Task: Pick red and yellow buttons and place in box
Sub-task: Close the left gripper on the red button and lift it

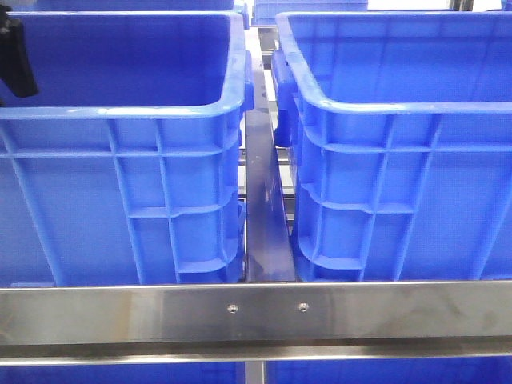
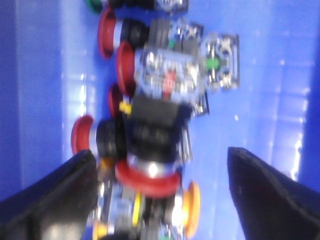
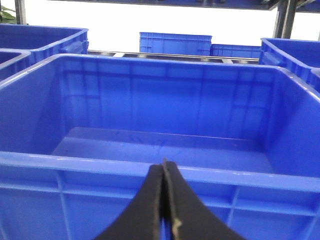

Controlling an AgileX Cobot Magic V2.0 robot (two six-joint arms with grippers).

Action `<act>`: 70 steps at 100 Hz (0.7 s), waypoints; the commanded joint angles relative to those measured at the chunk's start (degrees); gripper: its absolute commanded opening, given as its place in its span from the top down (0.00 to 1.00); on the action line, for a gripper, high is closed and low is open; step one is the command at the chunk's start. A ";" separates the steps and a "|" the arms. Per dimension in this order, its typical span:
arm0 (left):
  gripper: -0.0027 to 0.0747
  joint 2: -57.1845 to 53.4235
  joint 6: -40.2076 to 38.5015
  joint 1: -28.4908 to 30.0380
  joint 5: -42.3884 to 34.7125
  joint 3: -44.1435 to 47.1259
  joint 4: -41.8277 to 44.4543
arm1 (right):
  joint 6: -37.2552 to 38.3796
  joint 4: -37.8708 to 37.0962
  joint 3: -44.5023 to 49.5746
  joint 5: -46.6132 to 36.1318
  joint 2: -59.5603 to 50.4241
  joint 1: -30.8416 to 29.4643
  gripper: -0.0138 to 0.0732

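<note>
Blurring red and yellow buttons [image 2: 150, 170], half-cropped

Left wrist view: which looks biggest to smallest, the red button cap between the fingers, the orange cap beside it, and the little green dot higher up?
1. Red button cap
2. Orange cap
3. Green dot

Two blue crates stand side by side, the left crate [image 1: 120, 160] and the right crate [image 1: 400, 160], with a dark strip [image 1: 264, 208] between them. A steel rail [image 1: 256, 316] crosses in front. A black arm part [image 1: 14, 56] shows at the left crate's edge.
</note>
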 commanded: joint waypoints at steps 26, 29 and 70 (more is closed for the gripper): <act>0.33 0.49 0.04 -0.39 -3.21 -1.71 -0.93 | -0.08 0.10 -0.05 -4.92 -1.32 -0.09 0.92; 0.33 0.49 0.04 -0.39 -3.33 -1.71 -0.93 | -0.08 0.10 -0.05 -4.92 -1.32 -0.09 0.92; 0.35 0.49 0.04 -0.39 -3.75 -1.71 -0.93 | -0.08 0.10 -0.05 -4.92 -1.32 -0.09 0.92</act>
